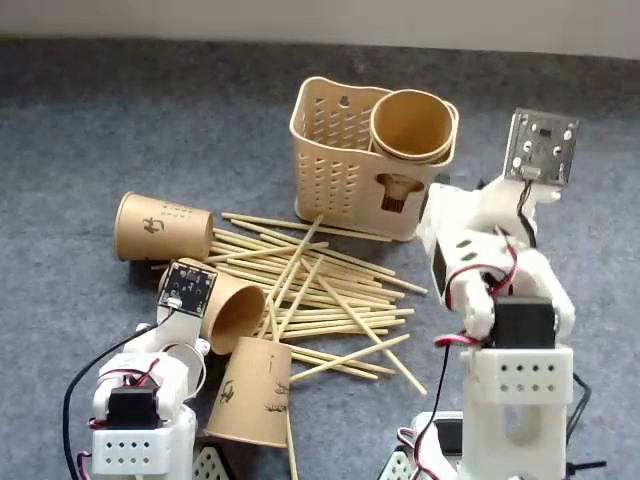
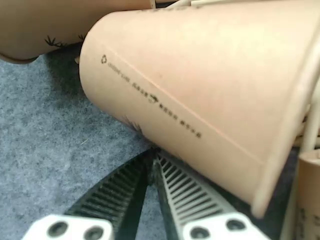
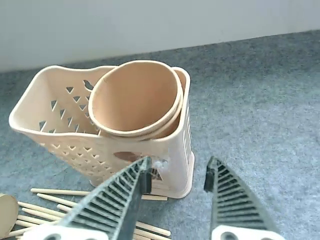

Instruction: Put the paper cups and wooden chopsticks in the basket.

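A perforated beige basket (image 1: 340, 170) stands at the back of the table and holds nested paper cups (image 1: 412, 125). Three more paper cups lie on the grey mat: one at the left (image 1: 160, 228), one in the middle (image 1: 232, 312) and one nearest the front (image 1: 255, 392). Wooden chopsticks (image 1: 320, 290) lie scattered between them. My left gripper (image 2: 152, 159) is shut, its tips against the side of the middle cup (image 2: 200, 85) with nothing between them. My right gripper (image 3: 177, 175) stands open just in front of the basket (image 3: 75, 145), above its near corner, with the nested cups (image 3: 135, 97) beyond it.
The right arm (image 1: 500, 300) stands to the right of the basket and the chopstick pile. Bare grey mat lies to the far left and behind the basket. A pale wall runs along the back edge.
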Controlling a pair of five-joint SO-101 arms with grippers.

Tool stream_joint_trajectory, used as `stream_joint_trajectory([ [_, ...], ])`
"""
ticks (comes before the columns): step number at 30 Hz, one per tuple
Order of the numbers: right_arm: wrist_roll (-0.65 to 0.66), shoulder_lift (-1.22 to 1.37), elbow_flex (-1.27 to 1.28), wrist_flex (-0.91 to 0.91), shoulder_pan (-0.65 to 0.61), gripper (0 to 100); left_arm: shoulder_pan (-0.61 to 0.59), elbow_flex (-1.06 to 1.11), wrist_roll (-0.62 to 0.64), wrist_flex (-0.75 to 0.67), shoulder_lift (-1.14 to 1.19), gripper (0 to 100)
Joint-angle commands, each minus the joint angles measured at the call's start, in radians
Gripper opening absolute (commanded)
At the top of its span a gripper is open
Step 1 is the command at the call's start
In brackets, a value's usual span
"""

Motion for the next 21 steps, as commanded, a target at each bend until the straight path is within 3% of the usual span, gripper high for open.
stream_joint_trajectory([
  [1, 0.026, -0.107, 0.061, 0.001, -0.007, 17.1, -0.008, 0.019, -0.002, 0.005, -0.012, 1],
  [15, 0.018, -0.532, 0.493, -0.065, -0.007, 16.8, -0.008, 0.019, -0.002, 0.005, -0.012, 1],
  [21, 0.018, -0.704, 0.608, -0.087, -0.005, 12.3, -0.008, 0.019, -0.002, 0.005, -0.012, 1],
])
